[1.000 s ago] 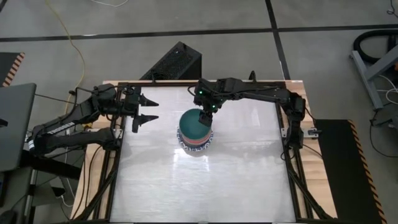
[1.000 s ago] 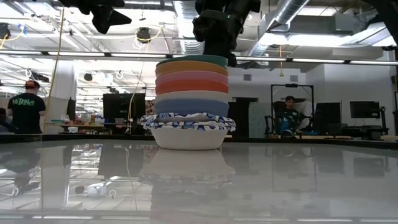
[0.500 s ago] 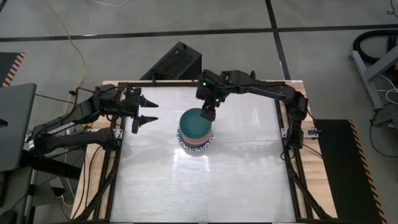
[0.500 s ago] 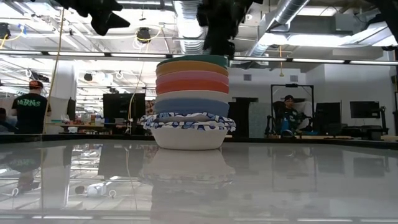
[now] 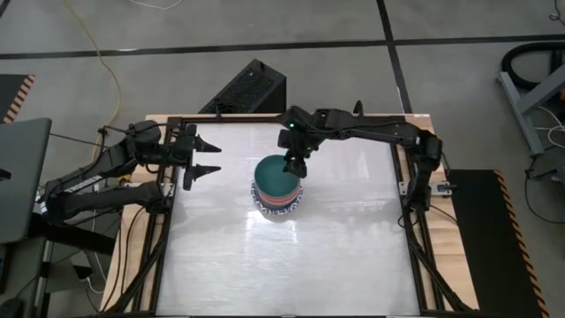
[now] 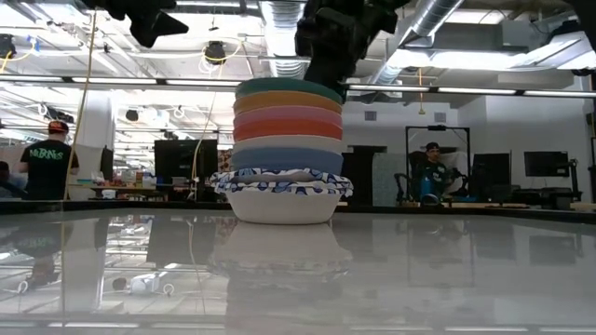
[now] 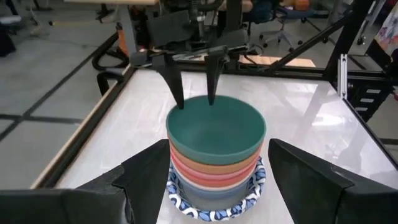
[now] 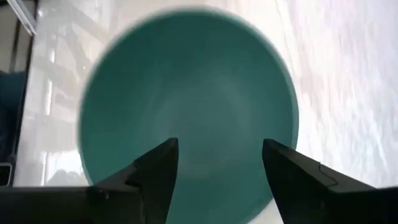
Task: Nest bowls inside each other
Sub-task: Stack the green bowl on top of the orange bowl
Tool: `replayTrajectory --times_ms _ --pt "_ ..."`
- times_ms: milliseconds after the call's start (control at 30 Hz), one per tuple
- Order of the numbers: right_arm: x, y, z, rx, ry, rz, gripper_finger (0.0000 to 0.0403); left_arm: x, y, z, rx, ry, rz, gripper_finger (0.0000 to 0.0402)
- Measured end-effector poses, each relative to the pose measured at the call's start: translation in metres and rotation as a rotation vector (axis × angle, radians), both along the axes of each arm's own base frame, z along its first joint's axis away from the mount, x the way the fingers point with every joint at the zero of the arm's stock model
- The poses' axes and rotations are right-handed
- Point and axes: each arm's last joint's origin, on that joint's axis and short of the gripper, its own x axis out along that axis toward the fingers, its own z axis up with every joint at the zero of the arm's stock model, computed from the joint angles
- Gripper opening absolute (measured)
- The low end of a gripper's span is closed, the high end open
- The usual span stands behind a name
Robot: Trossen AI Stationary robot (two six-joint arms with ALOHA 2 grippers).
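The bowls stand nested in one stack [image 5: 278, 190] at the table's middle. A white bowl with a blue-patterned rim [image 6: 279, 195] is at the bottom on the table. Blue, cream, red, pink and orange bowls follow, and a dark green bowl [image 7: 214, 127] is on top. My right gripper [image 5: 296, 168] is open, slanting down over the green bowl's far rim [image 7: 194, 102]. My left gripper [image 5: 210, 157] is open in the air at the table's left side, pointing at the stack from a distance. My right gripper's fingertips [image 7: 180, 104] stand right at the green bowl's far rim [image 7: 199, 99], coming from the far side and slanting down. I cannot tell whether they touch it. Nothing is lifted; the green bowl [image 8: 186, 106] sits in the stack.
Dark frame rails [image 5: 163, 230] run along the table's left and right edges. A black box [image 5: 247, 88] stands beyond the far edge. The near half of the table [image 5: 291, 265] is bare. People [image 6: 47, 163] show in the room behind.
My right gripper drew back toward the far edge and up, then came down again to the green bowl's far rim, its wrist turning. It stayed open. In the low view the upper bowls sit as before. The left arm kept still.
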Motion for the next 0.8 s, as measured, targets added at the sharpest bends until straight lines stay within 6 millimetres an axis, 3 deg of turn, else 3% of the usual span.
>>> replayTrajectory --times_ms 267,433,533,600,700,800 --pt "-0.017 0.003 0.004 -0.031 -0.156 -0.017 0.0254 -0.005 -0.002 0.003 0.010 -0.023 0.003 0.0261" --pt "-0.032 0.021 0.035 -0.044 -0.262 0.017 0.0254 0.003 -0.001 -0.001 0.013 -0.051 -0.084 0.0261" --pt "-0.039 0.033 0.048 -0.068 -0.297 0.050 0.0254 0.014 -0.003 -0.015 0.038 -0.125 -0.250 0.0261" --pt "-0.048 0.041 0.061 -0.084 -0.350 0.066 0.0254 0.019 -0.002 -0.025 0.047 -0.166 -0.239 0.0261" --pt "-0.073 0.054 0.093 -0.138 -0.469 0.081 0.0254 0.023 0.001 -0.041 0.021 -0.244 -0.146 0.0261" --pt "-0.100 0.065 0.117 -0.211 -0.540 0.031 0.0254 0.028 -0.001 -0.061 -0.008 -0.271 -0.166 0.0261"
